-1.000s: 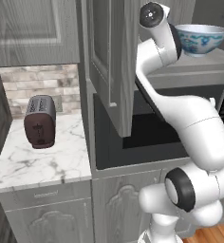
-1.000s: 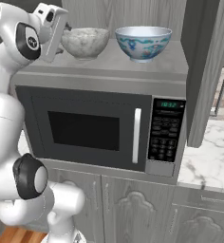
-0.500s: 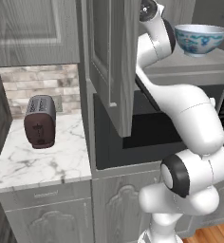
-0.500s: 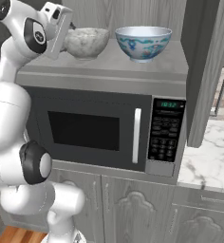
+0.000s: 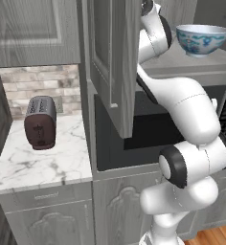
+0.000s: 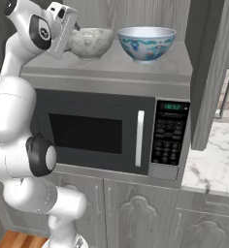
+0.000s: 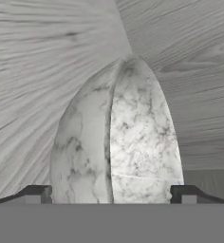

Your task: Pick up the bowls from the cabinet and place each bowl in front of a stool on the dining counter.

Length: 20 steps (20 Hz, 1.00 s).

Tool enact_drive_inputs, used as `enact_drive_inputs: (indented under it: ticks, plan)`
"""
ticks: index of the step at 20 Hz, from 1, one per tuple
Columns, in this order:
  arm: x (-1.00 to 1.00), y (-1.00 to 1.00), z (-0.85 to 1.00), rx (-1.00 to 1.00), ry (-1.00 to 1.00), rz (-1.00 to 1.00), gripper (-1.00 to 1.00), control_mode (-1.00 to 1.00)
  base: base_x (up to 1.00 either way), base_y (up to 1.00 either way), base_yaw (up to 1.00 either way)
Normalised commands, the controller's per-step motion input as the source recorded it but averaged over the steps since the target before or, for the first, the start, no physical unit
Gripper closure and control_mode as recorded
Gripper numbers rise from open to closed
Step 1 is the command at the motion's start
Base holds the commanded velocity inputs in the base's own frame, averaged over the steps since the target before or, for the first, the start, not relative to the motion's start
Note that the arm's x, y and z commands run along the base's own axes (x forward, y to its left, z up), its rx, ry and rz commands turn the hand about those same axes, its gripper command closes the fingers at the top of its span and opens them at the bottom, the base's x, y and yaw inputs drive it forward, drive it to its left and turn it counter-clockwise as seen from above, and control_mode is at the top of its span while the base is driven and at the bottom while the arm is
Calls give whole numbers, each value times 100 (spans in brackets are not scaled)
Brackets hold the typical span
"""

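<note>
My claw (image 7: 111, 193) is spread wide with nothing clamped, and the marbled bowl (image 7: 117, 137) fills the gap between its fingertips (image 7: 34, 193): grey-white stone with darker veins, its rim turned edge-on to me. From the right side I see that bowl (image 6: 89, 42) sitting on the cabinet shelf (image 6: 111, 64) right at the claw (image 6: 70, 35), and just beyond it the painted bowl (image 6: 146, 44), white with blue-teal and red marks.

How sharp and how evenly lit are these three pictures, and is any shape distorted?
Hand view: the marbled bowl looks stretched into a tall oval, slightly soft. Right base view: even light, no glare, faint shadow under the patterned bowl. Left base view: sharp; the microwave cavity lies dark.
</note>
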Motion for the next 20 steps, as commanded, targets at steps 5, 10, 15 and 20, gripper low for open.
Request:
enact_drive_inputs:
  ticks: [5, 10, 15, 20]
  plan:
    - [0, 0, -23, -2, 3, 0, -100, -100, 0, 0, 0]
    - [0, 0, -21, -1, 0, 0, -100, -100, 0, 0, 0]
    - [4, 0, 0, 0, 0, 0, -100, -100, 0, 0, 0]
    - [0, 0, -7, 0, 0, 0, 100, -100, 0, 0, 0]
